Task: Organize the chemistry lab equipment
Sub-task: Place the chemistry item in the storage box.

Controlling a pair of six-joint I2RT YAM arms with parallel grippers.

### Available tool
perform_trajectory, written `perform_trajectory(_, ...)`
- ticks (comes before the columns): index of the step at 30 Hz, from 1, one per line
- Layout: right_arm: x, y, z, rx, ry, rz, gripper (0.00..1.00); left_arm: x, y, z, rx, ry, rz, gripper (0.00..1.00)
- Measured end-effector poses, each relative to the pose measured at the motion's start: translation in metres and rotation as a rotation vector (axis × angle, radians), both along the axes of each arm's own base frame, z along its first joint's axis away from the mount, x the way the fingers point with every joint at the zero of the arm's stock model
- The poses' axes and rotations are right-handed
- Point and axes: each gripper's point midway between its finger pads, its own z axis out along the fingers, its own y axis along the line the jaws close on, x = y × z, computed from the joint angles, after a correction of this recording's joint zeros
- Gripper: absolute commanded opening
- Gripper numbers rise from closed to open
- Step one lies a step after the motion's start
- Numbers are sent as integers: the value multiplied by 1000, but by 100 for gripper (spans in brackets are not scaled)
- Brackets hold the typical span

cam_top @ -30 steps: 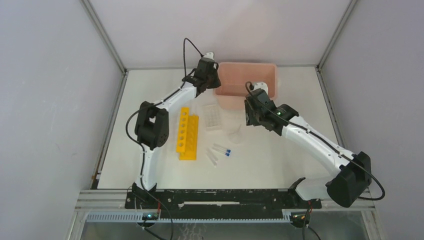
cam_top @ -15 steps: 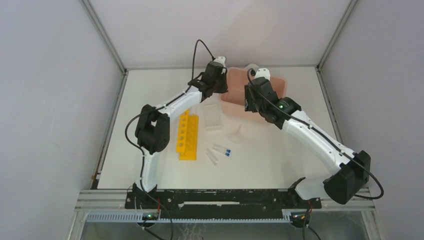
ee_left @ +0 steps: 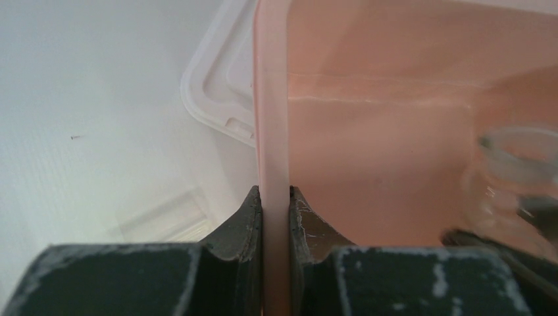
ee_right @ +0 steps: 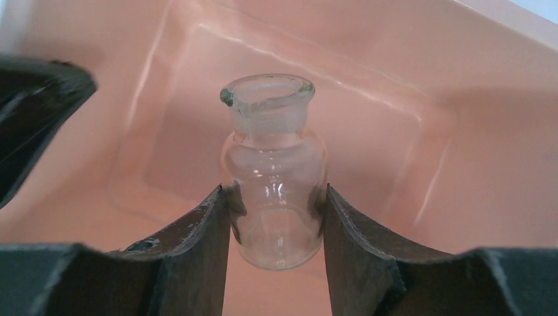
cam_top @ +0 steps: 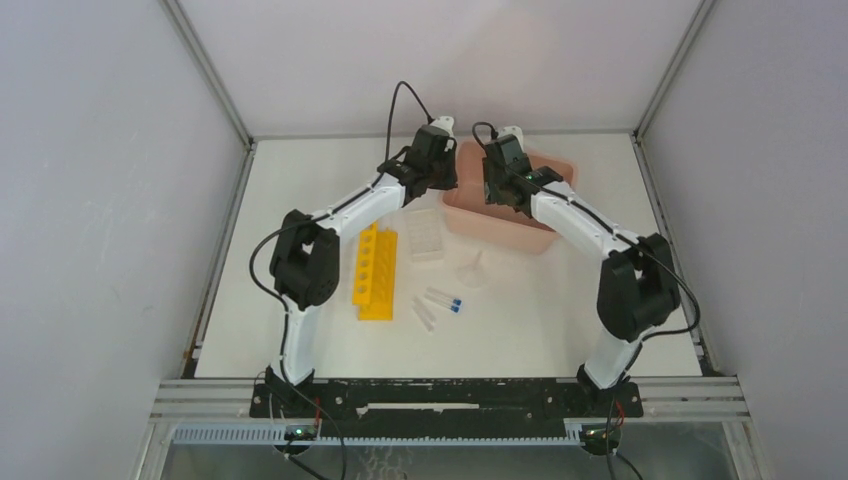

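Observation:
My left gripper (cam_top: 440, 172) is shut on the left wall of the pink bin (cam_top: 530, 232); in the left wrist view the wall (ee_left: 273, 99) runs straight between the jaws (ee_left: 274, 192). My right gripper (cam_top: 498, 186) is inside the bin, shut on a small clear glass bottle (ee_right: 274, 164) that stands upright between its fingers (ee_right: 276, 197). The bottle also shows blurred in the left wrist view (ee_left: 513, 178). The yellow rack (cam_top: 375, 273), clear gridded rack (cam_top: 424, 234), a clear funnel (cam_top: 474, 270) and blue-capped tubes (cam_top: 443, 298) lie on the table nearer the arms.
A white lid (ee_left: 220, 85) lies under the bin's left edge. Two more clear tubes (cam_top: 424, 317) lie right of the yellow rack. The left gripper's finger (ee_right: 33, 112) is close to the left of the right gripper. Enclosure walls stand on three sides.
The right gripper swung from near the funnel back into the bin. The left gripper moved a little right, still shut on the bin's wall. The bin has turned and slid nearer.

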Motion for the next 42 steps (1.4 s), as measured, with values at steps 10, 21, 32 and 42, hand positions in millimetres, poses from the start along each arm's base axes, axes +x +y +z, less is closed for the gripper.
perform_trajectory(10,36,-5,-57,-26,108,-16,18,-2,-2,2,-5,-1,-15,0)
perform_trajectory(21,44,-4,-84,-3,205,-26,42,-2,-2,2,-4,0,-15,0)
perform_trajectory(32,43,-8,-88,-7,238,-33,62,-2,-2,2,-4,0,-15,0)
perform_trajectory(42,51,-4,-53,25,158,-26,69,-2,-2,2,-5,1,-14,0)
